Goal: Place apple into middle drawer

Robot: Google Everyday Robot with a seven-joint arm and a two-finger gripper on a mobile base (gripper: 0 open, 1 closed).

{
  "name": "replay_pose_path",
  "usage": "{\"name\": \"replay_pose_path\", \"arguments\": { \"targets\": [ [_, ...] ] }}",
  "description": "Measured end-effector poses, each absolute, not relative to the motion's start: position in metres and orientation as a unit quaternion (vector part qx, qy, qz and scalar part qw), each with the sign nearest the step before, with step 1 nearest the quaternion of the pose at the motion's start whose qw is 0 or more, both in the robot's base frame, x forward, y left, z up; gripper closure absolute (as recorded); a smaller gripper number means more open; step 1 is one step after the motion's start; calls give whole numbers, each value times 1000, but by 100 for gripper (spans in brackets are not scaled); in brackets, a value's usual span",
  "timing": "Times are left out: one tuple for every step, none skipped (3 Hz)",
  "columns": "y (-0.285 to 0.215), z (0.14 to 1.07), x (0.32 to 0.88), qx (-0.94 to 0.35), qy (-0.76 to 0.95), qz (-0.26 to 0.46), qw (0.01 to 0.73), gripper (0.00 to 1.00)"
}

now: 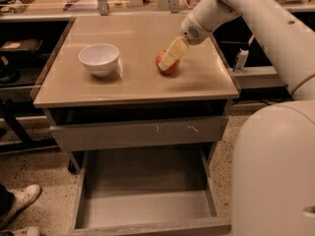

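The apple point(171, 70) is seen in the upper middle of the frame, resting on the tan surface point(133, 33) slightly right of its centre. It is partly covered by the pale yellow hand point(171, 57), which is lowered onto it from the upper right. Whether the hand is spread or pressed together cannot be told. The hand is carried by a white arm point(256, 14) that runs to the upper right corner. A white bowl point(99, 58) is set upright on the same surface, to the left of the apple and apart from it. Below the surface's front edge, a grey drawer with pale scratches point(138, 132) is seen pushed in. Under it, at the bottom of the frame, the middle drawer point(147, 203) is pulled out, its smooth grey floor exposed. The lower right is filled by the robot's white body point(275, 171), just beside the open drawer. A white shoe point(17, 200) is seen on the speckled floor at the lower left.
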State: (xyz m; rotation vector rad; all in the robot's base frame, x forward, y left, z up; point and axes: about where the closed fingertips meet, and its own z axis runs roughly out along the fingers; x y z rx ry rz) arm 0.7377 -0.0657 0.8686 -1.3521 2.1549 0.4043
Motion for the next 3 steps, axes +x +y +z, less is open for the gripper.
{"name": "replay_pose_path", "arguments": {
  "targets": [
    [-62,854,740,-489,816,155,267,0],
    [-60,844,742,-477,825,160,257,0],
    [-56,838,746,-473,829,164,250,0]
  ]
}}
